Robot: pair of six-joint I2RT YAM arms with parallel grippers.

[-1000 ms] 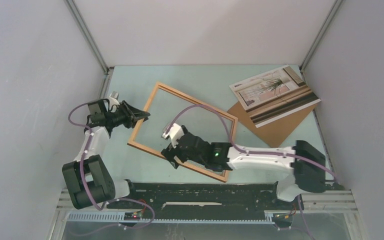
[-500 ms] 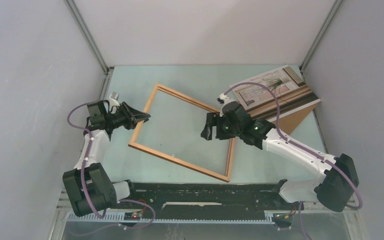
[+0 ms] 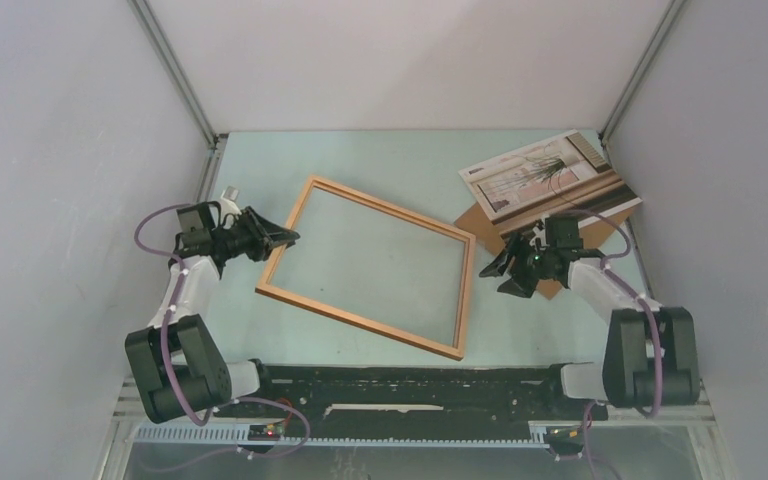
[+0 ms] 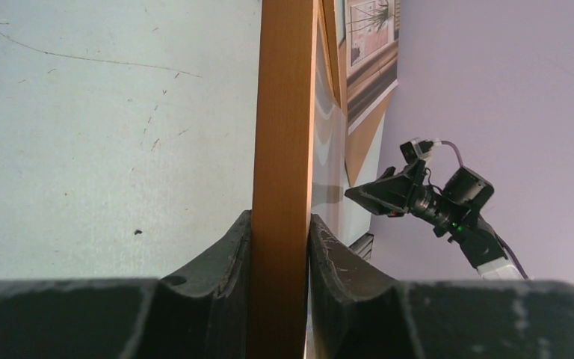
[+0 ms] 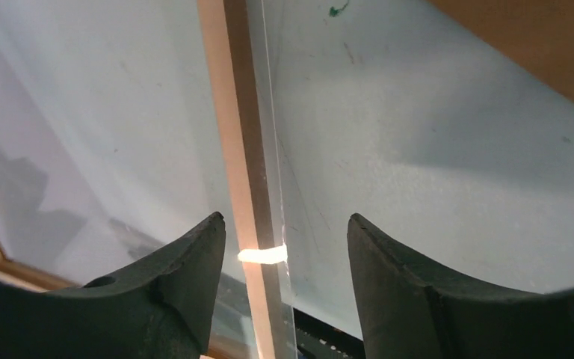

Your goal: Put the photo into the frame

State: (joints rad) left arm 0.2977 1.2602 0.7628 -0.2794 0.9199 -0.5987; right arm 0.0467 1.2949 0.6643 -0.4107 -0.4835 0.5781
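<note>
The light-brown wooden frame is in the middle of the table, its left side held up off it. My left gripper is shut on its left rail, which fills the gap between the jaws in the left wrist view. The photo, a white-bordered print with dark plant lines and brown stripes, lies at the back right on a brown backing board. My right gripper is open and empty, low over the table just right of the frame's right rail, near the board's front corner.
The brown backing board also shows as a corner in the right wrist view. Grey walls close in the table on the left, back and right. A black rail runs along the near edge between the arm bases.
My right arm has swung from over the frame's near side across to the right and now sits by the backing board's front corner. The left gripper and the frame have hardly moved.
</note>
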